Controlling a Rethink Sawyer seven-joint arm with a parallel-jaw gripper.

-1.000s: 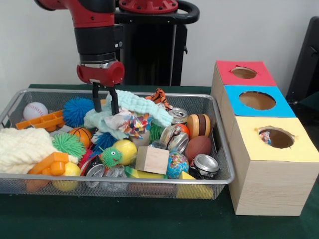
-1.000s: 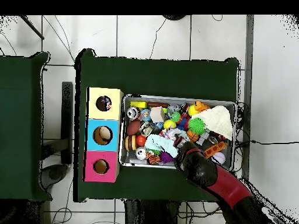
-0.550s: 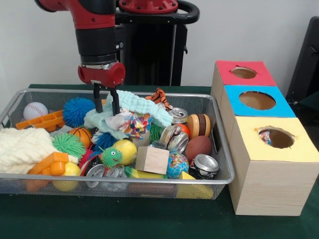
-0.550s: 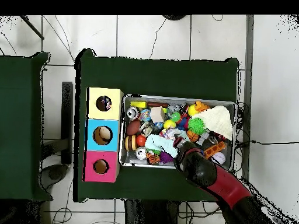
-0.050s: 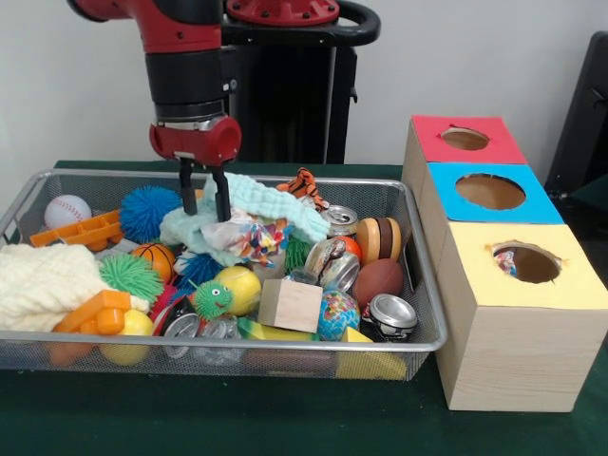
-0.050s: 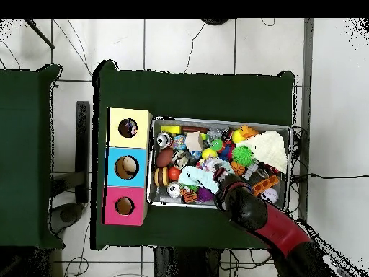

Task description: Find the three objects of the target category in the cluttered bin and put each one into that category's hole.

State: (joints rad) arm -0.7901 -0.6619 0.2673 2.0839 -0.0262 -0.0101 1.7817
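Here we have the wire bin (image 5: 418,332) filling the table's left, with the three-hole box (image 5: 513,313) at its 3 o'clock: red, blue, and a yellow hole (image 5: 527,263) where something patterned already shows. We judge cloth to be the target category. The mint cloth (image 5: 261,204) lies draped over the clutter near the bin's back middle, its long axis running from 10 to 4 o'clock in the front view. The gripper (image 5: 203,195) hangs over the cloth's left end, fingers apart and tips at the folds; whether they actually pinch it, we cannot tell. Most of the cloth trails toward 3 o'clock from the fingers, toward the box.
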